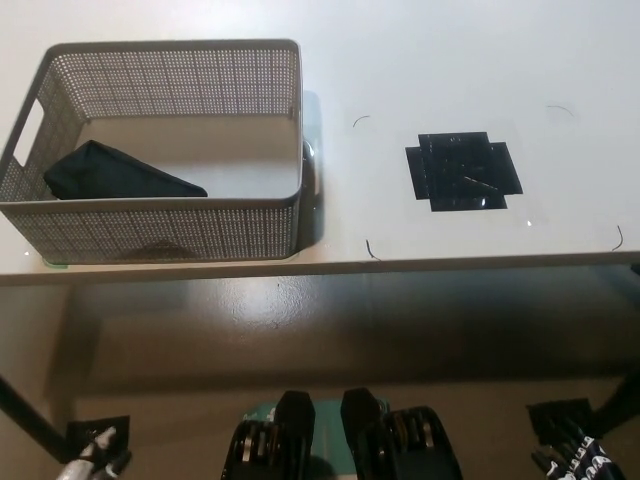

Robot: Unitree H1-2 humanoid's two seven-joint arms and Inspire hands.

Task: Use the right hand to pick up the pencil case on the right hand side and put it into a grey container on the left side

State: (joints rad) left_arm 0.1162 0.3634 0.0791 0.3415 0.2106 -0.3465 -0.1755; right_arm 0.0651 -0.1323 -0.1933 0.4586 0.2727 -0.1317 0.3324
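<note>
I see the pencil case [115,172] lying inside the grey container [165,232] on the table [420,60], toward its near-left part, so I judge the placing done. It is a flat, dark, soft-looking wedge — blunt at the left end, tapering to a point at the right — and its long axis runs left to right along the container's near wall.

My right hand [578,462] sits at the bottom right, well below the table edge; the case is far up and to the left of its fingers, well apart. The left hand [92,462] shows as a sliver at the bottom left, moving, and is the nearer one — the case lies almost straight up from it. I cannot tell how wide either hand's fingers are; too little shows. A black taped patch [462,171] lies up and left of the right hand.
</note>
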